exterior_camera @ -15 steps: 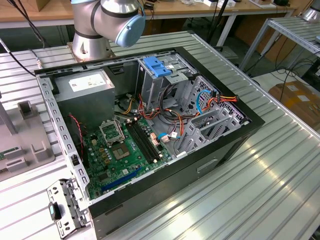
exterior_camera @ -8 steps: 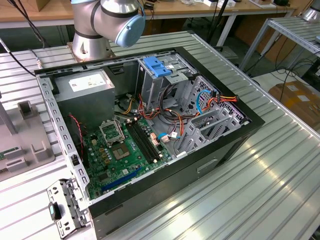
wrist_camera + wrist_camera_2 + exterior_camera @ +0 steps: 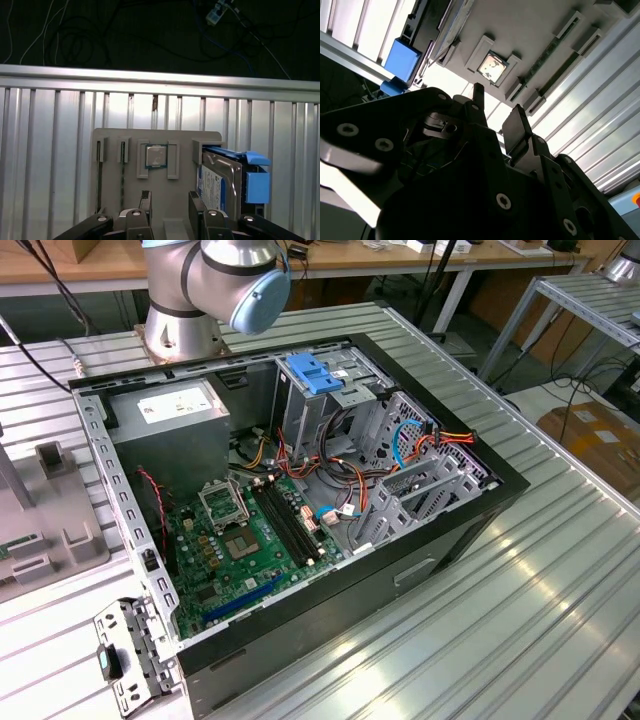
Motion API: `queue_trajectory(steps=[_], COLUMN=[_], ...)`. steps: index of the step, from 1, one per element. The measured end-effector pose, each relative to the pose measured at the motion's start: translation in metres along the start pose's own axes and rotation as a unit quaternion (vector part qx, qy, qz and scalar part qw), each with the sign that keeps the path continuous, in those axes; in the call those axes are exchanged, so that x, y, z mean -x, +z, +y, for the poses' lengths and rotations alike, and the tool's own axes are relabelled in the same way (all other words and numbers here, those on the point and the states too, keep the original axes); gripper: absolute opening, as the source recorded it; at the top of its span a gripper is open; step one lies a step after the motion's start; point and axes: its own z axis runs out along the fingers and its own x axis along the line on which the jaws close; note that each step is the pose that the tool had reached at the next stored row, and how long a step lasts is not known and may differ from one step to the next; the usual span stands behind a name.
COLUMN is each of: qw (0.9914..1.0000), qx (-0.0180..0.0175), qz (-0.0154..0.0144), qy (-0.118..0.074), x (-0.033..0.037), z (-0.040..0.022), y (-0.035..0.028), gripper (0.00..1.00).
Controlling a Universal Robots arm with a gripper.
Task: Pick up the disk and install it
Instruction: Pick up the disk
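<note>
The disk [image 3: 218,184] stands on edge in a slot of a grey holder plate [image 3: 114,190], its white and blue label facing sideways and its blue plastic carrier [image 3: 257,187] on the outer side. My gripper [image 3: 171,205] hovers over the plate with its two black fingers apart and nothing between them. The disk lies just beside one fingertip [image 3: 197,202], apart from it. In the second wrist view my gripper [image 3: 498,112] looks at the same plate, with the disk's blue carrier [image 3: 402,58] off to one side.
A processor chip [image 3: 156,156] sits in a recess of the plate, near the gripper. In the exterior view an open computer case [image 3: 420,570] lies on the ribbed metal table, with a motherboard [image 3: 240,540], a grey power supply [image 3: 170,420] and a blue-topped drive cage [image 3: 315,372]. The arm's base [image 3: 200,290] stands behind it.
</note>
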Motion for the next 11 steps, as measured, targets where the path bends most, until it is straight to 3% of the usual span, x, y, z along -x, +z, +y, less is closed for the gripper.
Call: queue_trajectory(steps=[11], qw=[1.00000], qx=[-0.0001], qz=[0.0000], qy=[0.000], x=[0.0065], z=[-0.0003], y=[0.0007], gripper=[0.43])
